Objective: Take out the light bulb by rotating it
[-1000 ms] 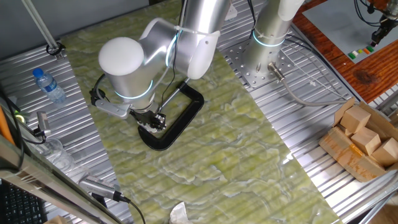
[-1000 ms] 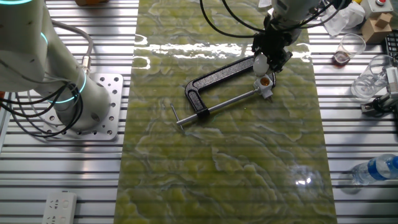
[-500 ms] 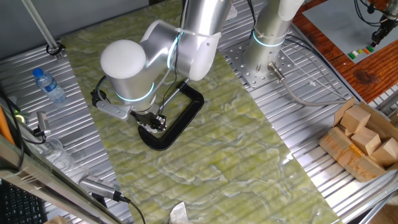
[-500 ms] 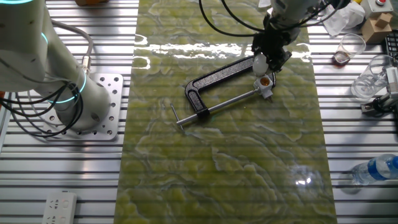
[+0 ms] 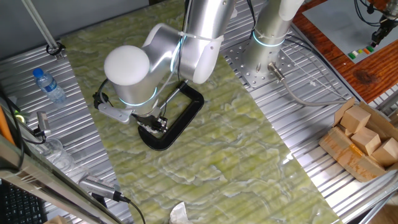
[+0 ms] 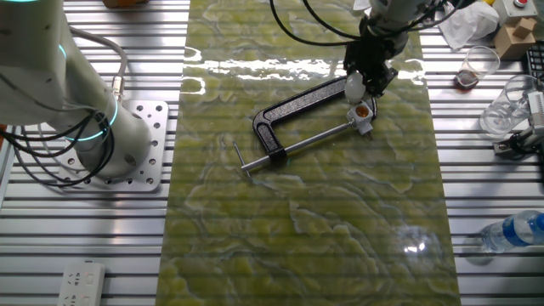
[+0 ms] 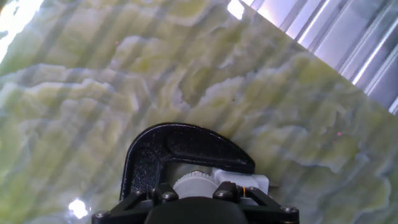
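Observation:
A black C-clamp lies on the green marbled mat and holds a small white socket at its jaw end. The light bulb sits in that socket; in the hand view only its white ribbed base shows, pinched between the black fingers. My gripper comes down from above and is shut on the bulb. The arm's wrist hides the bulb in one fixed view.
A water bottle lies on the metal table beside the mat. A second arm's base stands at the mat's edge. A cardboard box of wooden blocks, plastic cups and a crumpled white scrap lie around.
The arm's wrist has turned a little about the bulb, its large white joint shifting slightly right in one fixed view. The clamp has stayed in place.

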Available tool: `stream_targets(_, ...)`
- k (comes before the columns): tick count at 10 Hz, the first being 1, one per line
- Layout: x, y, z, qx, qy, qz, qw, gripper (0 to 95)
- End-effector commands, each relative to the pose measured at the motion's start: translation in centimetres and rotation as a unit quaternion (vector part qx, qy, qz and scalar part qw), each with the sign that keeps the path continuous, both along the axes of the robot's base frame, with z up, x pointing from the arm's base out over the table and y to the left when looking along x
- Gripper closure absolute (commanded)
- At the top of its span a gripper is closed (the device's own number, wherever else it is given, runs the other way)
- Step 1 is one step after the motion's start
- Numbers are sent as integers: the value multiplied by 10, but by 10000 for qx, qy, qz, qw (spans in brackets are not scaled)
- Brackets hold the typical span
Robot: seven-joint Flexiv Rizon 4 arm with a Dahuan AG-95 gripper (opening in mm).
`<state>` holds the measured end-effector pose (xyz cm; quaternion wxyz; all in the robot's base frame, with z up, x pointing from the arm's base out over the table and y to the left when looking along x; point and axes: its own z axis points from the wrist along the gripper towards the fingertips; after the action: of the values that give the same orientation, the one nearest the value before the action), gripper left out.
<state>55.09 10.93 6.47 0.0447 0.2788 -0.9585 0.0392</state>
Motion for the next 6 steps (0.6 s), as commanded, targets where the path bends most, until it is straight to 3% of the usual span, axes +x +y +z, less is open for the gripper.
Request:
stream_targets(1, -1, 0, 0, 11, -60, -613, 9981, 950)
stream_targets(3, -1, 1, -1, 2, -78, -934, 9956, 950)
stream_targets(6, -1, 1, -2, 7, -55, -913, 9958, 950)
